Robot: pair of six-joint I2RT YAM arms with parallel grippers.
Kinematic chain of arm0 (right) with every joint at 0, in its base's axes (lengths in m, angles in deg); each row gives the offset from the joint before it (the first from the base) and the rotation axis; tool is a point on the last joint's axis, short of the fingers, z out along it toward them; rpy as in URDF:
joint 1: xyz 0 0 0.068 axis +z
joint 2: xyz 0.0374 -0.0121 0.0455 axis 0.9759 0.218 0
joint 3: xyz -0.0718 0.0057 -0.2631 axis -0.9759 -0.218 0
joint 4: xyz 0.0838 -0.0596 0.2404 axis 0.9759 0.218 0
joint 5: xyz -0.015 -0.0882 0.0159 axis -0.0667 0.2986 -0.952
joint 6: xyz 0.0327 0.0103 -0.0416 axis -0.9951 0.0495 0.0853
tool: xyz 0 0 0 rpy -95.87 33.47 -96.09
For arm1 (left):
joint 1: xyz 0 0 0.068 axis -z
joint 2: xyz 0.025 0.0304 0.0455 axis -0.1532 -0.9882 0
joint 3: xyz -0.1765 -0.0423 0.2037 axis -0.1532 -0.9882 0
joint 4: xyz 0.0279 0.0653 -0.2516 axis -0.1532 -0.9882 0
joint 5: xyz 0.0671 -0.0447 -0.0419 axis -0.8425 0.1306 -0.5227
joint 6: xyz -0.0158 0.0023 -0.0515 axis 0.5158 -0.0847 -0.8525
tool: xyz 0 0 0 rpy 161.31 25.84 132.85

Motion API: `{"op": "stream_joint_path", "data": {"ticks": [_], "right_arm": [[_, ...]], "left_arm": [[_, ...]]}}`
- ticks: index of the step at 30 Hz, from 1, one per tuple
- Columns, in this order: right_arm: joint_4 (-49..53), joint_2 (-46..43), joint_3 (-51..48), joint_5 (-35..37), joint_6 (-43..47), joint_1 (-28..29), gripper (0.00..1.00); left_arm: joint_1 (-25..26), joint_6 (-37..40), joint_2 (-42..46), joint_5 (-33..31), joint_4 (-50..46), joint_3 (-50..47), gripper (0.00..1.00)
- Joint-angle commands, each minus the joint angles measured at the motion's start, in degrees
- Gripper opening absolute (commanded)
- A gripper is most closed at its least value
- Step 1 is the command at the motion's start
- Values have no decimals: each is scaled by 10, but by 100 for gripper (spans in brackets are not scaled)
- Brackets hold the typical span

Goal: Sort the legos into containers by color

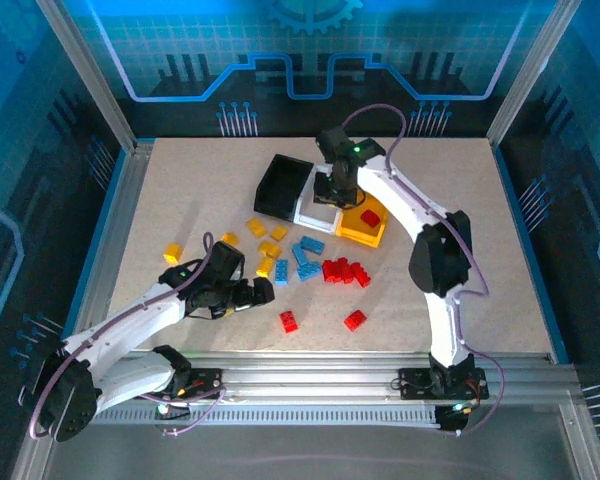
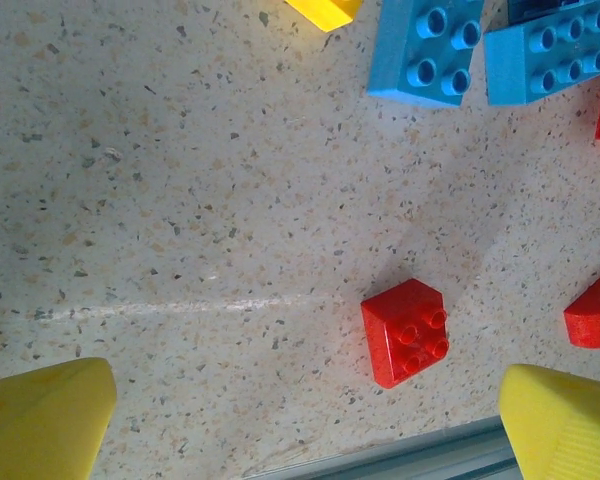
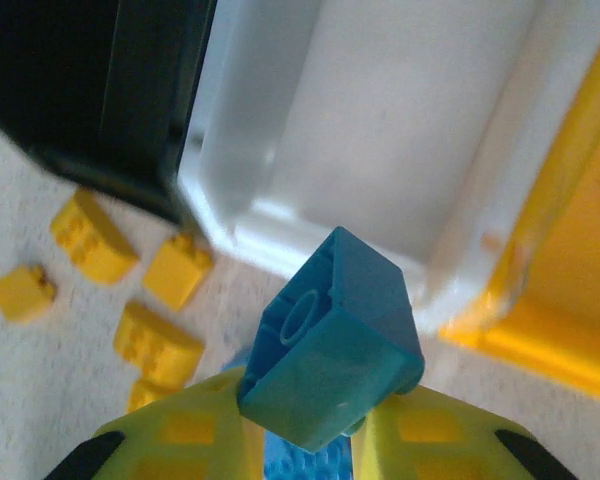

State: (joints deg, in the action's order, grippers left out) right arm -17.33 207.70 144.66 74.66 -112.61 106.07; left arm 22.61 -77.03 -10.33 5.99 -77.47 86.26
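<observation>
My right gripper (image 3: 305,420) is shut on a light blue lego (image 3: 330,340), tilted, hollow underside showing. It hangs just in front of the white container's (image 3: 400,130) near rim, with the black container (image 3: 90,90) left and the yellow-orange container (image 3: 570,290) right. From above, the right gripper (image 1: 332,190) sits over the white container (image 1: 310,212). My left gripper (image 2: 300,430) is open over bare table, a red lego (image 2: 407,330) just ahead between its fingers' (image 2: 565,425) line. In the top view the left gripper (image 1: 252,293) is left of that red lego (image 1: 289,320).
Yellow legos (image 1: 270,248), blue legos (image 1: 308,270) and a red cluster (image 1: 345,270) lie mid-table. Another red lego (image 1: 355,320) lies near the front rail (image 1: 310,362). A red lego (image 1: 370,217) sits in the yellow-orange container (image 1: 360,235). The black container (image 1: 283,186) stands tilted.
</observation>
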Motion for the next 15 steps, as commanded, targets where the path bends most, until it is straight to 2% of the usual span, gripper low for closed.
{"op": "stream_joint_path", "data": {"ticks": [1, 5, 8, 10, 15], "right_arm": [[37, 69, 84, -26, 24, -17, 27], [64, 154, 183, -40, 23, -30, 31], [73, 179, 225, -49, 21, -36, 42], [72, 178, 232, -53, 20, -37, 48], [80, 139, 208, -56, 25, -33, 52]], "left_arm": [[-13, 14, -1, -3, -37, 28, 99], [-63, 9, 0, 19, -42, 41, 99], [-116, 19, -6, 26, -54, 58, 99], [-149, 37, -11, 4, -82, 81, 99], [-246, 81, -49, -68, -140, 137, 99]]}}
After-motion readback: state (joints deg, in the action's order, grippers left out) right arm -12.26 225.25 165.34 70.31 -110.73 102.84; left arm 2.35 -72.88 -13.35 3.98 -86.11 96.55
